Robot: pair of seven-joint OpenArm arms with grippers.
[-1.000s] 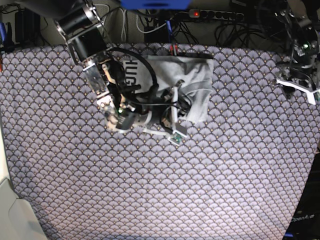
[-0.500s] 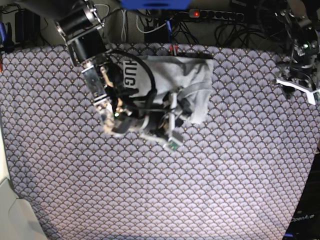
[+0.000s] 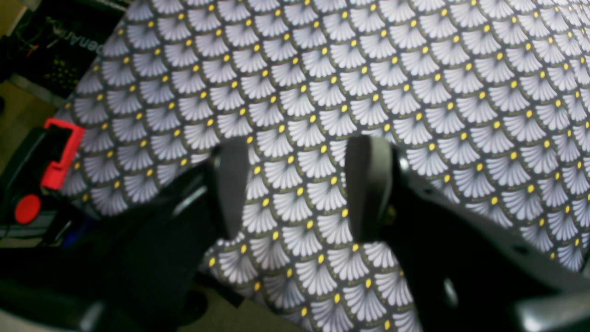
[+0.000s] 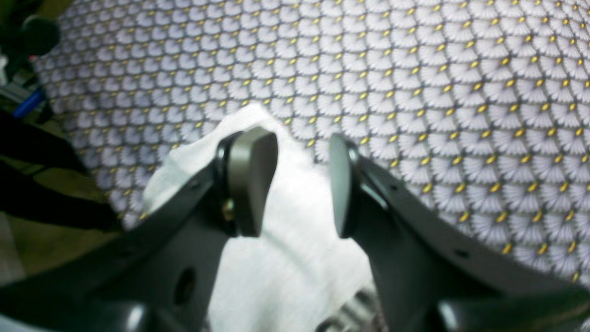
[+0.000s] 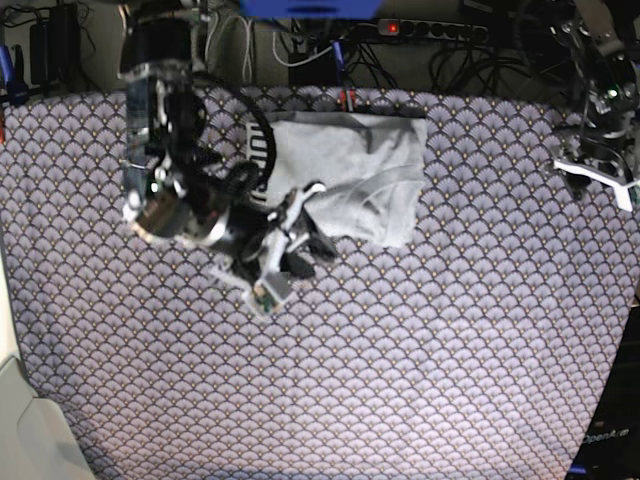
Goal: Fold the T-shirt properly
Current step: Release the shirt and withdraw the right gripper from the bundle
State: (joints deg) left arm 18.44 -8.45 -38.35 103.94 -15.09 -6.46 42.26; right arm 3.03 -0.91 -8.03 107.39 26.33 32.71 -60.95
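The light grey T-shirt lies folded into a compact rectangle at the back middle of the table, with black lettering showing at its left edge. My right gripper hovers at the shirt's lower left corner. In the right wrist view this right gripper is open. The T-shirt's pale cloth lies below the fingers and nothing is pinched between them. My left gripper sits far off at the table's right edge. In the left wrist view the left gripper is open over bare tablecloth.
The purple-grey fan-patterned tablecloth covers the whole table. A power strip and cables run behind the back edge. A red and black clamp sits just off the table's edge near my left gripper.
My right gripper has opened, let go of the shirt, and drawn back to the left and upward off its lower edge. The left arm has not moved.
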